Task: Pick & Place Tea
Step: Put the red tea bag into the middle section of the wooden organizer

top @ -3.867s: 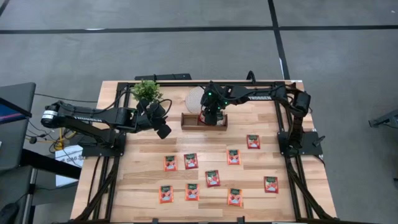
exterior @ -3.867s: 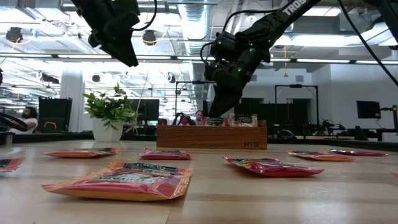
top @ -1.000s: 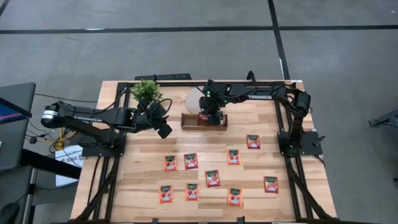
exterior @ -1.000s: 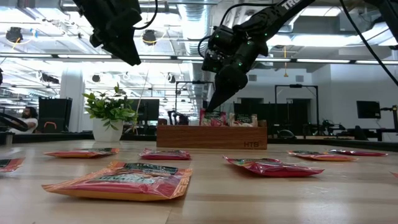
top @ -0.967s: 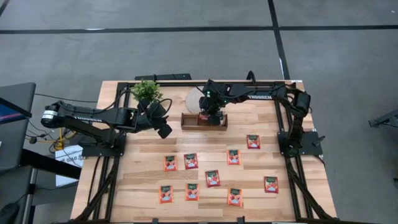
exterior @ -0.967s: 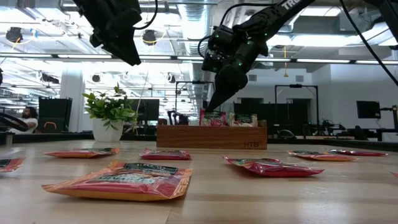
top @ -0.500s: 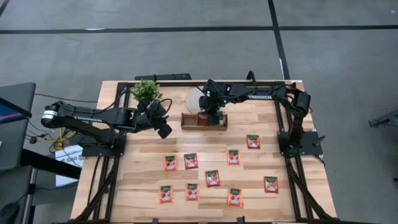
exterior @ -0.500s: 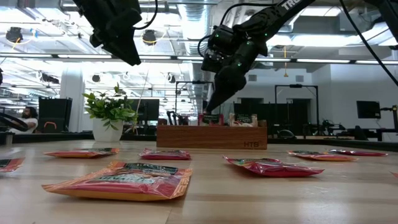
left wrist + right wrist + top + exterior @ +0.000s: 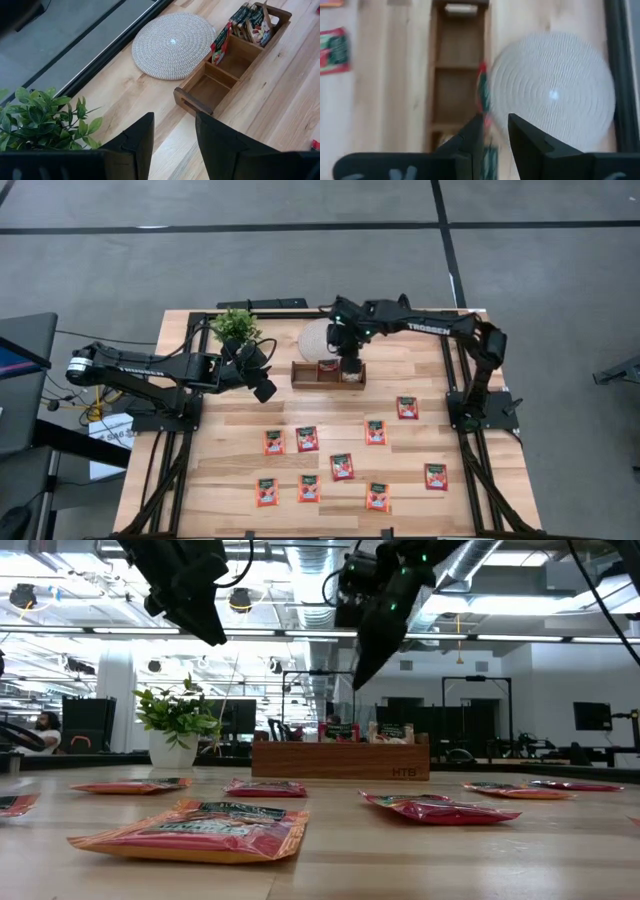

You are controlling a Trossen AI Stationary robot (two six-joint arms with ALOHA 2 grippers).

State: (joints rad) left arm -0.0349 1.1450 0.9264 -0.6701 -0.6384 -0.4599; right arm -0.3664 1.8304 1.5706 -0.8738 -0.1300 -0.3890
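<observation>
- Right gripper (image 9: 349, 363) has risen off the tray (image 9: 328, 384) since a second ago; it was low over the middle compartment, now it hangs clear above the tray's right part.
- My right fingers (image 9: 473, 131) were wider apart then; now a narrow gap, nothing between them.
- One red sachet (image 9: 220, 43) stands upright in the middle compartment, against its wall nearer the mat (image 9: 316, 338). More sachets (image 9: 251, 20) fill the end compartment.
- Nine loose sachets (image 9: 342, 467) lie flat on the table (image 9: 420, 370), unmoved.
- Left gripper (image 9: 262, 387) unmoved beside the plant (image 9: 236, 326), raised, fingers (image 9: 139, 140) apart, empty.
</observation>
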